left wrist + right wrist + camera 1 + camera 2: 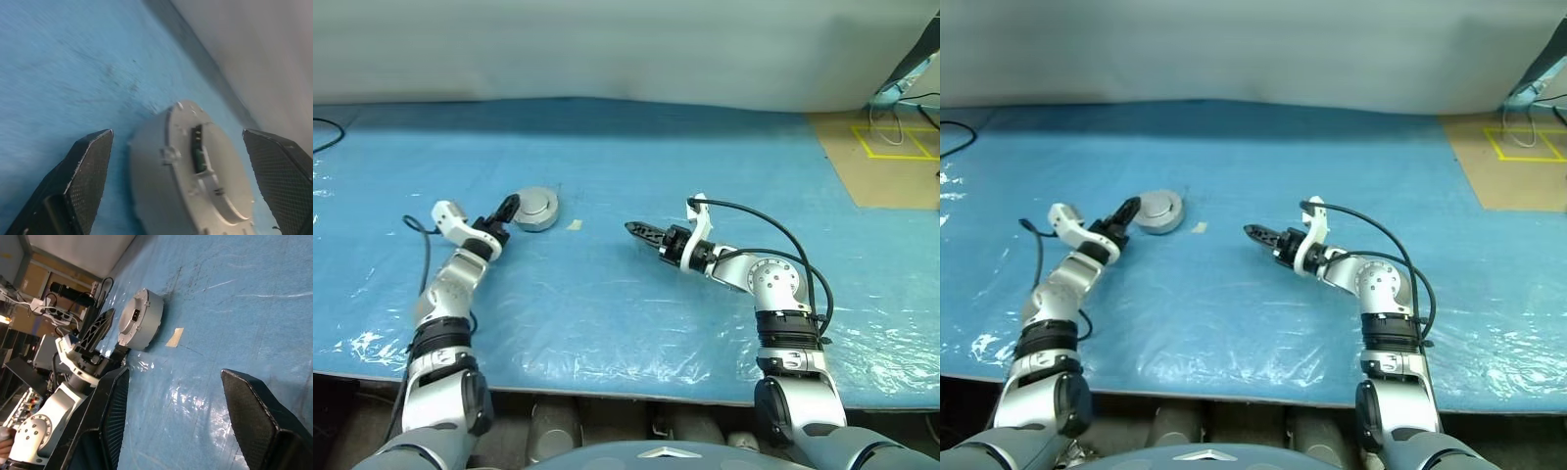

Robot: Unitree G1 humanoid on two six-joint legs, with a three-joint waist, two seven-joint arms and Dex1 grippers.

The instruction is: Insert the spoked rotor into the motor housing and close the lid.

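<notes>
sitting on the blue plastic-covered counter (pixel 607 313), towards the far left, is the short round silver-grey motor housing (pixel 537 209), with the round grey metal lid (pixel 205 171) apparently already seated on top, its plain face with the raised centre showing. no copper windings and no black-rimmed rotor are showing, so the assembly is probably finished, though what is inside is hidden.

the left hand (pixel 507 208) is standing just beside the housing on its left, its two black fingers (pixel 83 181) spread wide on either side of the body and gripping nothing. the right hand (pixel 639 233) is hovering well to the right of the housing, pointing towards it, its fingers (pixel 259 416) parted about halfway and holding nothing. a small beige scrap of tape (pixel 574 224) is lying on the counter between the housing and the right hand.

the main risk now is the left hand's open fingers catching the housing's wall as they are pulling away, since they are flanking it closely; a sideways brush could be sliding the unit or tipping the lid if it is only resting loosely. the slick plastic sheet would be making such a slide easier.
</notes>
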